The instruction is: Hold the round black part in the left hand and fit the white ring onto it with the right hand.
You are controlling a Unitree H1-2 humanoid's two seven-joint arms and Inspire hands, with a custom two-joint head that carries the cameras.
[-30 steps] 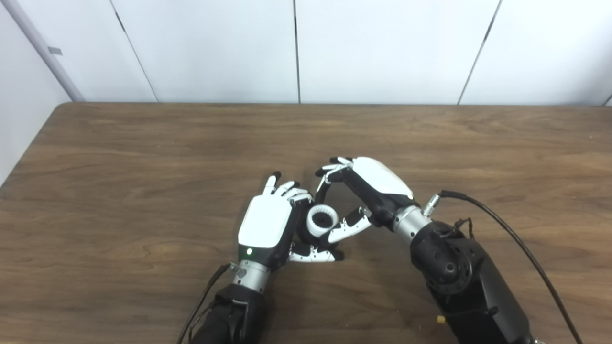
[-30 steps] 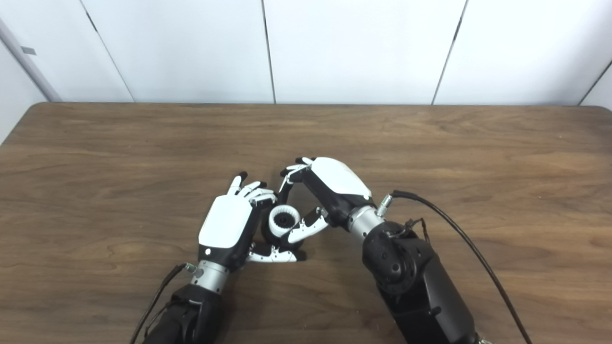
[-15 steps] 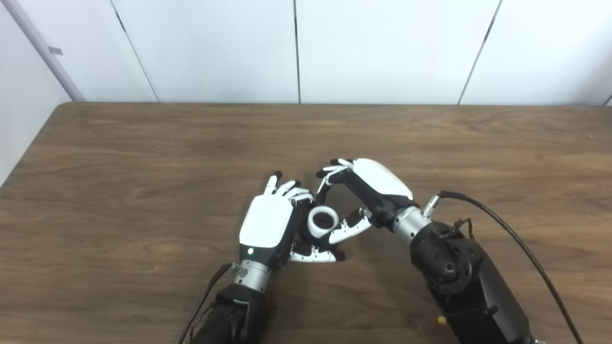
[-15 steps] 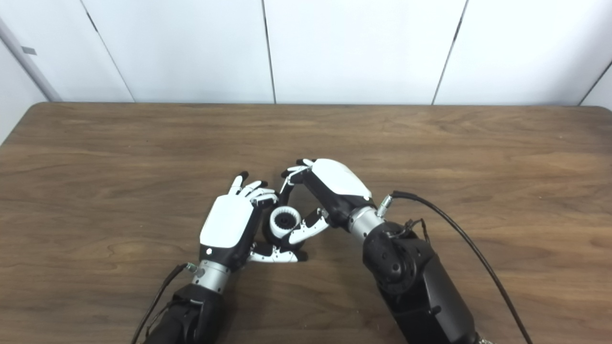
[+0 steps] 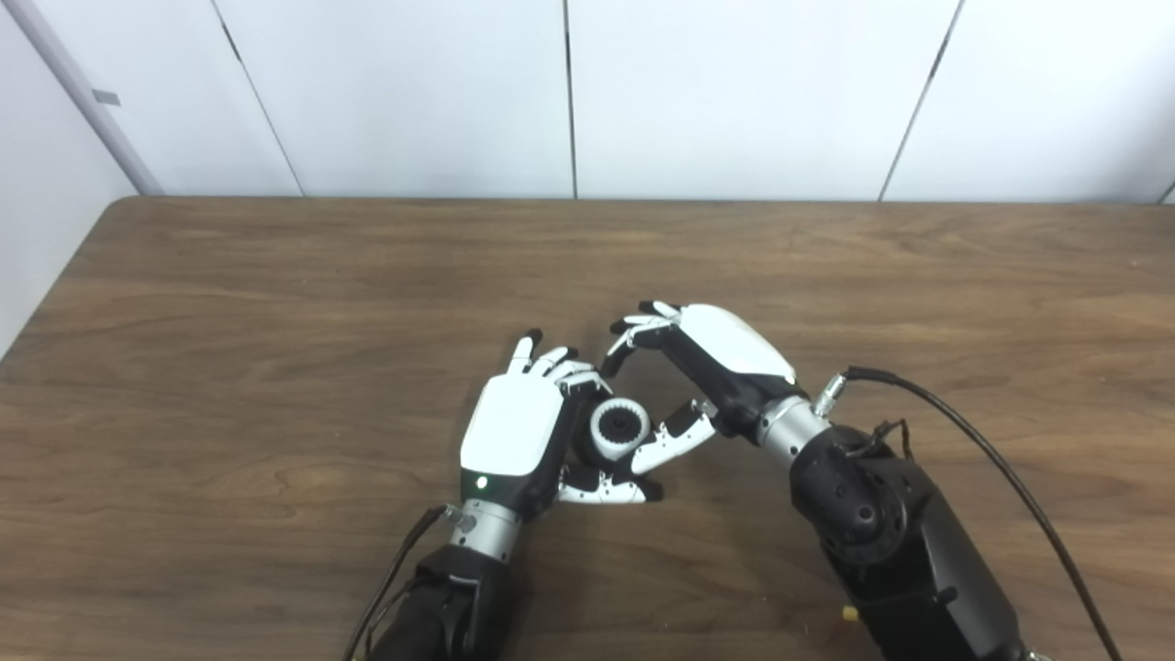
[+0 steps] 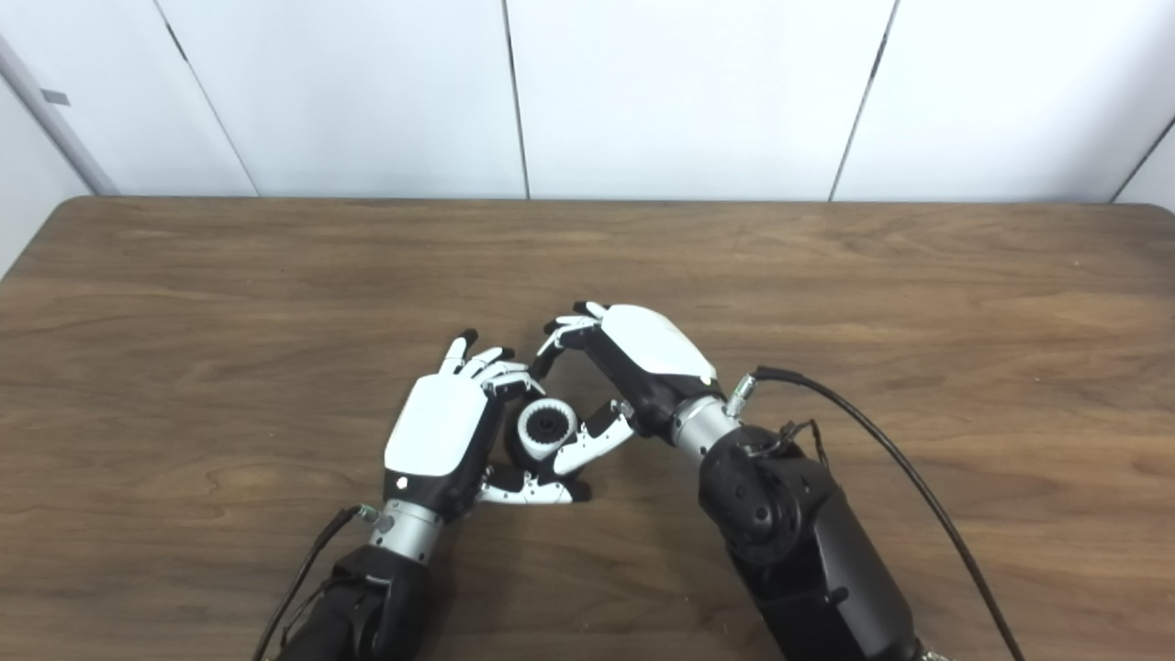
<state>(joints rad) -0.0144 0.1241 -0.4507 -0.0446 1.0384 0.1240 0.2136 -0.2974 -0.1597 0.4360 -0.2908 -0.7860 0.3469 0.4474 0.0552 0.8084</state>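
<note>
White ring (image 5: pixel 620 428), left eye view: toothed inside, sits on the round black part (image 5: pixel 587 439), which shows through the ring's bore and as a dark edge at the ring's near-left side. Both lie low over the wooden table (image 5: pixel 275 303), near its front middle.
Left hand (image 5: pixel 523 431): back plate up, fingers curled round the black part, thumb lying on the table below it; grasping the part.
Right hand (image 5: pixel 698 376): fingers arched over the far side of the ring, thumb touching its right rim; whether it grips the ring or only rests against it cannot be told.
Black cable (image 5: pixel 964 431): runs from the right wrist off the lower right.

Right eye view: white ring (image 6: pixel 546 429) between left hand (image 6: pixel 445 431) and right hand (image 6: pixel 633 367), same arrangement. Ring bore appears dark. White panelled wall (image 6: pixel 688 92) stands behind the table (image 6: pixel 229 303).
</note>
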